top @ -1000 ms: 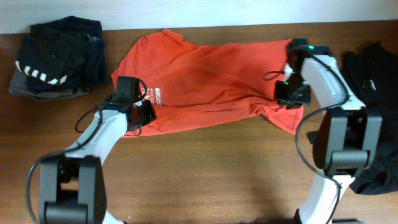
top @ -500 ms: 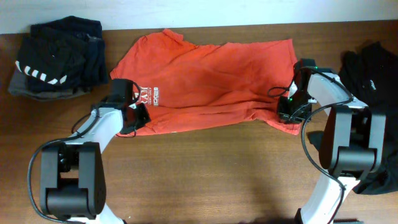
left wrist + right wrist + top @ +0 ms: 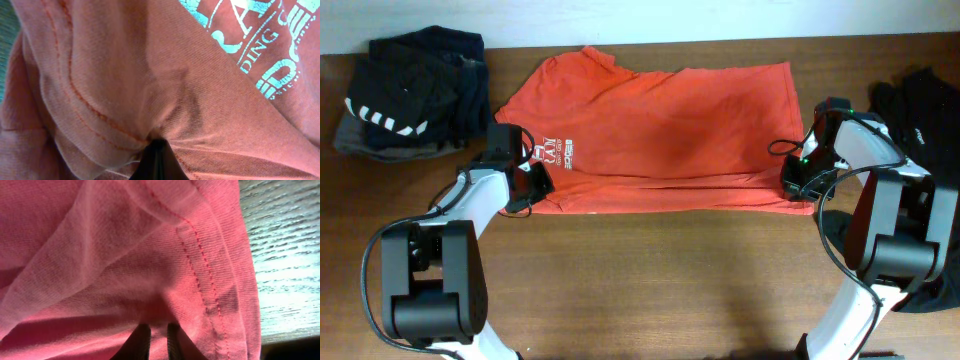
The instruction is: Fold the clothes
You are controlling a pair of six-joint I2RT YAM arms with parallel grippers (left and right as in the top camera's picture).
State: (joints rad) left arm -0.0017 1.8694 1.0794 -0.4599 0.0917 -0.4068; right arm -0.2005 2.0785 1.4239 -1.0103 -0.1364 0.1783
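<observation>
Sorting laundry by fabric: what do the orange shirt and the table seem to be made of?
The shirt: probably matte cotton jersey; fine knit ribs and a stitched hem show close up. The table: wood or wood-look laminate; brown, streaky grain, slight sheen.

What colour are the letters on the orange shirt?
White lettering on the T-shirt; clearest in the left wrist view.
</observation>
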